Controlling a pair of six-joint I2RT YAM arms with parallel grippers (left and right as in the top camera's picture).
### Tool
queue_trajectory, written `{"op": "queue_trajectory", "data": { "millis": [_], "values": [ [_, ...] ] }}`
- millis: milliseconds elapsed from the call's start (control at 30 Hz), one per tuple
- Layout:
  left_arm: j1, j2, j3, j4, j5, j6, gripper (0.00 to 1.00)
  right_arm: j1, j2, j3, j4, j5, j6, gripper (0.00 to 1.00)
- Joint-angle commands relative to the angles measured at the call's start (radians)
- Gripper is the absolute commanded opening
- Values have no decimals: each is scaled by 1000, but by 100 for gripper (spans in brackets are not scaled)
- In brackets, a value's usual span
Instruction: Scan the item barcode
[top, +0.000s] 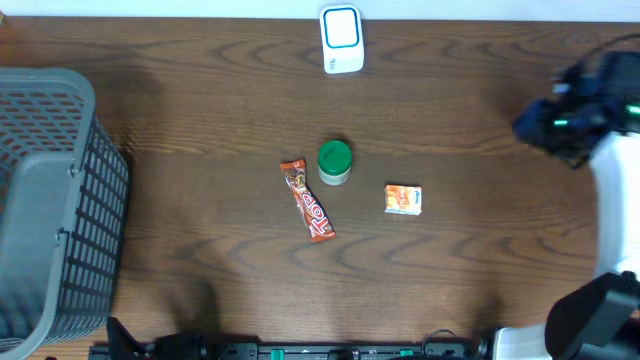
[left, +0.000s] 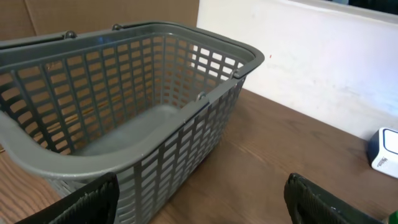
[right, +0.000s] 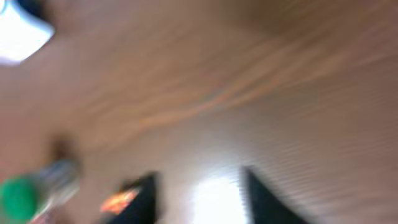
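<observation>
Items, one candy bar, one jar, one packet, one scanner; left claw apart, right claw (blurred) apart

Showed a grey gridded basket, dark wood-grain table, green-capped jar, red-brown candy bar, orange packet and white-and-blue scanner.

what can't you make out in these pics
- Barcodes: in the overhead view, the print on the candy bar, green-lidded jar and orange packet is too small.
- Right claw: the right wrist view is motion-blurred, so open or shut is unclear.
- Basket: cut by the overhead view's left edge.
- White scanner: cut by the left wrist view's right edge.
</observation>
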Motion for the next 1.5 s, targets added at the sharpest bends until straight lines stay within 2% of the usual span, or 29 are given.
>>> {"op": "queue_trajectory", "data": {
  "millis": [0,100,300,600,800,900,1067,1167,1233,1300,1400,1467],
  "values": [
    [-10,-1,-1,-1,13,-1,85,168,13,-64,7,-63,100,1],
    [-37,-1,-1,-3,13,-2,85,310,21,-142,95,50,202,1],
    [-79,-1,-1,-5,13,-1,85,492,82,-272,351,113,287,1],
    [-81,-1,-1,-8,13,-1,85,511,250,-278,451,147,293,1],
    [-81,-1,-1,-8,13,-1,85,511,261,-278,396,75,248,1],
    [-81,-1,-1,-8,13,-2,85,514,261,-278,316,52,215,1],
    [-81,-1,-1,-8,13,-1,85,534,261,-278,177,-40,38,1],
    [-81,-1,-1,-8,13,-1,85,538,261,-278,46,2,-3,1],
    [-81,-1,-1,-8,13,-2,85,538,261,-278,-17,63,20,1],
    [-81,-1,-1,-8,13,-1,85,537,261,-278,-71,168,89,1],
    [-81,-1,-1,-8,13,-2,85,528,257,-277,-135,425,281,1],
    [-81,-1,-1,-8,13,-2,85,521,250,-277,-145,476,307,1]
  ]
}}
